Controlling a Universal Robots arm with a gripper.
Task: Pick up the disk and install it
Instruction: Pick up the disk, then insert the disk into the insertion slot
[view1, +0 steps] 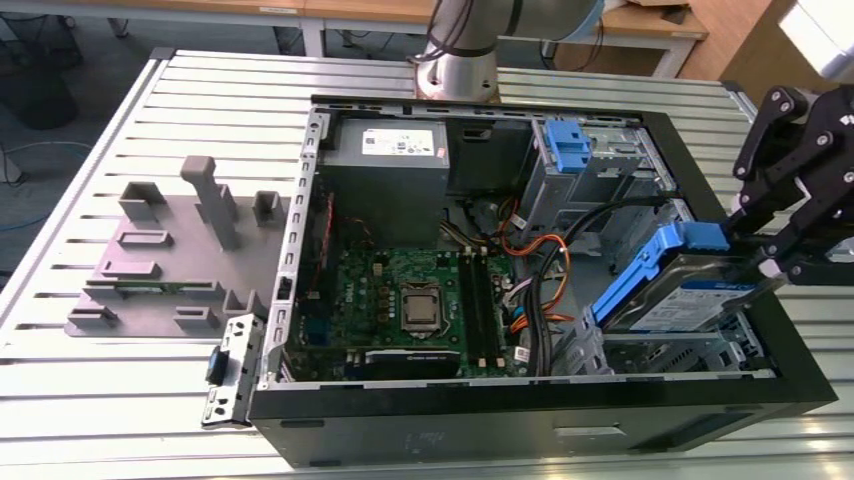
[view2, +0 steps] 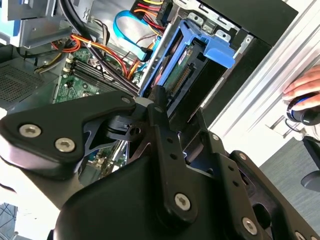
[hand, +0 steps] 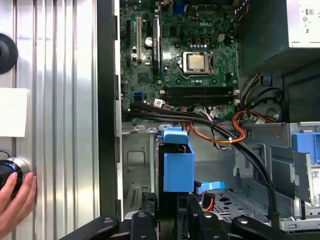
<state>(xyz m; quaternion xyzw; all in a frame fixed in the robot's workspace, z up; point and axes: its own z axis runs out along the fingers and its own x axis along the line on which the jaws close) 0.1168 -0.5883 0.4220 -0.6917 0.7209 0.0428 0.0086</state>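
Farthest from the gripper, at the exterior view's left, a grey plastic fixture with upright posts (view1: 174, 260) sat on the ribbed metal table (view1: 80, 400), well apart from the work. Nearer lay the open black computer case (view1: 534, 415), its side off so that the green motherboard (view1: 400, 290) and the grey power-supply box with a white label (view1: 387, 145) were exposed. A bare blue plastic bracket (view1: 567, 150) stood in a bay across the case from the gripper. Closest of all, the disk (view1: 674, 290), a flat metal hard drive with a white-and-blue label and blue carrier rails, leaned at a steep tilt. Its lower end was down in the grey metal drive bay (view1: 667, 355) and its upper end was raised toward the black gripper (view1: 767, 262). The tilt looked owed to the grip: in the first wrist view the fingers (hand: 149, 205) flanked the blue carrier and pressed against both its sides, so the gripper appeared clamped on the disk's raised end, which lay right between its fingertips. Outside the case, off to the gripper's side, a person's hand (hand: 15, 200) rested by a round knob (hand: 6, 172).
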